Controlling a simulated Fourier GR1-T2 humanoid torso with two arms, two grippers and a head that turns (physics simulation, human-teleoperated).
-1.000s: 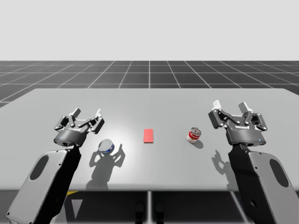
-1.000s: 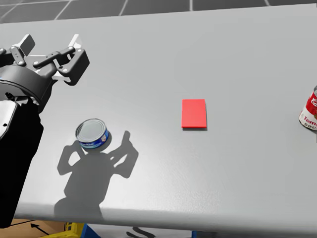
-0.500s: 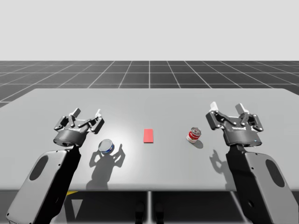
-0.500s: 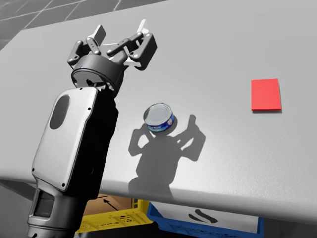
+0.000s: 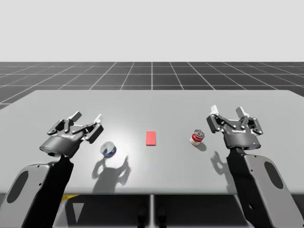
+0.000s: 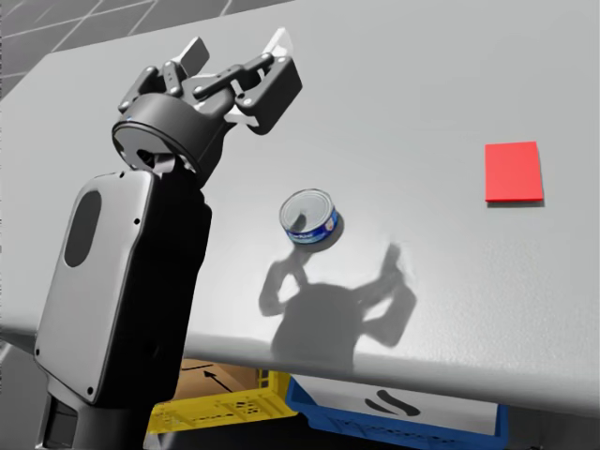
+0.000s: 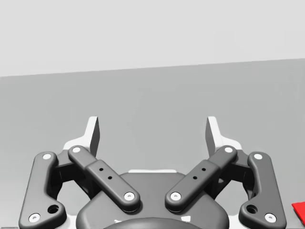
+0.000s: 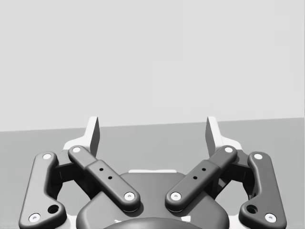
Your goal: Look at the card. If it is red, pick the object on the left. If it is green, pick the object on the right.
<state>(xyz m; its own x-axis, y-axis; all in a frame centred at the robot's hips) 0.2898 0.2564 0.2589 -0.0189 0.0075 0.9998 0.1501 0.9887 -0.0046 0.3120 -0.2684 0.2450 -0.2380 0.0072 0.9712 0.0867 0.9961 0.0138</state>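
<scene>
The card [image 5: 151, 138] is red. It lies flat near the middle of the table [image 5: 152, 102], between the two cans and apart from both. In the head view the card [image 6: 513, 172] sits off to the right of the blue can [image 6: 310, 217].

The blue can [image 5: 108, 149] is the object on the left. It is short, with a silver top, and it stands on the table near the front edge. The red can [image 5: 197, 137] is on the right of the card, just beside my right arm's side of the table.

My left gripper [image 5: 87, 117] hangs above the table, to the left of the blue can and a little behind it, not touching it. Its fingers are spread wide with nothing between them. The head view shows the same: my left gripper [image 6: 236, 47] is held up and apart from the can, and its shadow falls on the table in front of the can. In the left wrist view, bare table lies ahead of the gripper [image 7: 152, 129], and a red corner of the card [image 7: 300, 211] shows beside it.

My right gripper [image 5: 227, 111] hangs to the right of the red can, near it but clear of it. Its fingers also stand wide apart and hold nothing, as the right wrist view shows [image 8: 152, 129].

Under the table's front edge, the head view shows a yellow crate [image 6: 225, 408] and a blue bin [image 6: 394, 422].
</scene>
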